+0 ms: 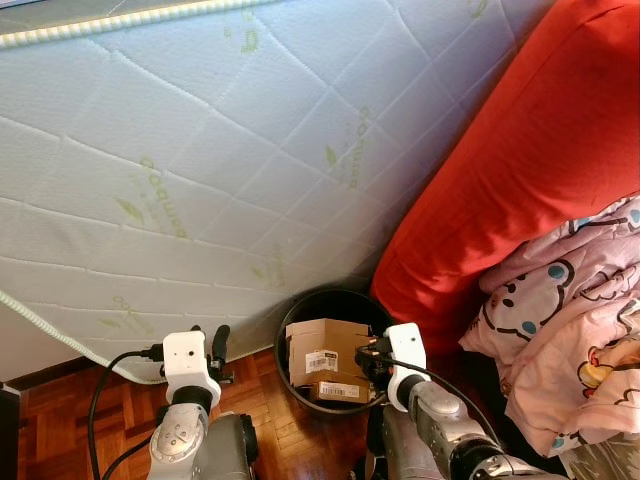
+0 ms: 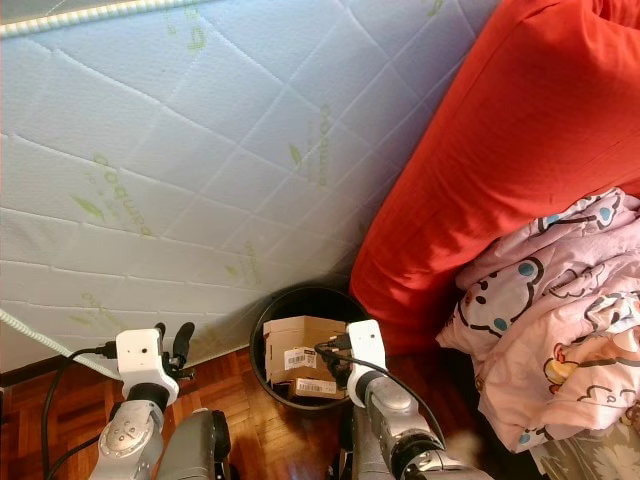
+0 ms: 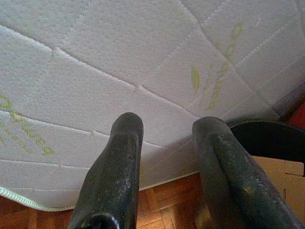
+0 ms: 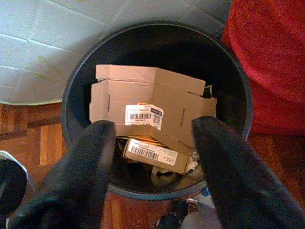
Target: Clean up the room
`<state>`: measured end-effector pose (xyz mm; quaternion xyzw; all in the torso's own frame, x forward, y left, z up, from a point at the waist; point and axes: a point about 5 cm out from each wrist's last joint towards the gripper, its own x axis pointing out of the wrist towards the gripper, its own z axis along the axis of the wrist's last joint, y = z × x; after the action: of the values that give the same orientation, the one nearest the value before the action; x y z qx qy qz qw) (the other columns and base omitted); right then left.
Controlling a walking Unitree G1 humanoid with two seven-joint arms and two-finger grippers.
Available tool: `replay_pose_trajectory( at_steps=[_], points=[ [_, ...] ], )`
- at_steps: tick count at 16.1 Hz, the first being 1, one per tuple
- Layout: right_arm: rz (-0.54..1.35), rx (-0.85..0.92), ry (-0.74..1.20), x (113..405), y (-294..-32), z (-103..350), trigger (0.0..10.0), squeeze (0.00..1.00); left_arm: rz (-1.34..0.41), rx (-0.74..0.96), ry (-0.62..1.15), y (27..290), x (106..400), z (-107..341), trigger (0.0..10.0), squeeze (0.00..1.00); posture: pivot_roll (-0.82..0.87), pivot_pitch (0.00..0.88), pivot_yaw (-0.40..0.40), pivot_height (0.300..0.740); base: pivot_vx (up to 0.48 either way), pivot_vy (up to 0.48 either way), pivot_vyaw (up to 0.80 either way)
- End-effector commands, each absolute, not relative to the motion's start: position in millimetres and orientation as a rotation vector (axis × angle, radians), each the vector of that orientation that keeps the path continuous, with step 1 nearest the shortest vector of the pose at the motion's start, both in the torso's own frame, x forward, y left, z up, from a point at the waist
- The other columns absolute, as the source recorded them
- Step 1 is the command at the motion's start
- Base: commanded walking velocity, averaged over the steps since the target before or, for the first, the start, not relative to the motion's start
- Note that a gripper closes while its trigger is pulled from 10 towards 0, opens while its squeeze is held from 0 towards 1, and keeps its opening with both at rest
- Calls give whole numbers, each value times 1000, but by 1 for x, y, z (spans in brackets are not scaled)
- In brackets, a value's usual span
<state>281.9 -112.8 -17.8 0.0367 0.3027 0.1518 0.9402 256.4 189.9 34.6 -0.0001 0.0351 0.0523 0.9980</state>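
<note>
A black round bin point(image 1: 290, 340) stands on the wooden floor between a leaning white mattress and a red cushion. Inside it lie a folded cardboard box point(image 4: 152, 102) with a barcode label and a smaller labelled box point(image 4: 155, 155) beneath. My right gripper point(image 4: 152, 143) hovers just above the bin's near rim, open, with nothing between its fingers point(image 4: 90, 157). My left gripper point(image 3: 169, 138) is raised to the left of the bin, open and empty, pointing at the mattress. In the eye view its fingers point(image 1: 219, 345) rise beside the white wrist housing.
The quilted white mattress point(image 1: 200, 150) leans across the back. A big red cushion point(image 1: 520, 170) stands right of the bin, with a pink cartoon-print blanket point(image 1: 570, 320) beside it. Parquet floor point(image 1: 60, 420) runs under the arms. The mattress's white piping runs at the left.
</note>
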Motion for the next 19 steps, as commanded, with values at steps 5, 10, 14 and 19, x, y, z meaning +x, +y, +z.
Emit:
replay_pose_trajectory(
  at_steps=[5,10,14,19],
  points=[
    [173,117,670,261,-135,-36,10000,0,109,1,153,190,256,22,10000,0,1,157,-51,618,0,0,0],
    [66,178,630,250,-158,-42,10000,0,169,-60,284,201,254,0,10000,0,-22,117,-34,618,0,0,0],
    [59,124,726,232,-161,-56,10000,0,186,-100,411,203,250,-18,10000,0,-21,77,-25,618,0,0,0],
    [-47,129,772,217,-179,-64,10000,0,160,-79,524,205,238,-37,10000,0,-22,31,-20,618,0,0,0]
  ],
)
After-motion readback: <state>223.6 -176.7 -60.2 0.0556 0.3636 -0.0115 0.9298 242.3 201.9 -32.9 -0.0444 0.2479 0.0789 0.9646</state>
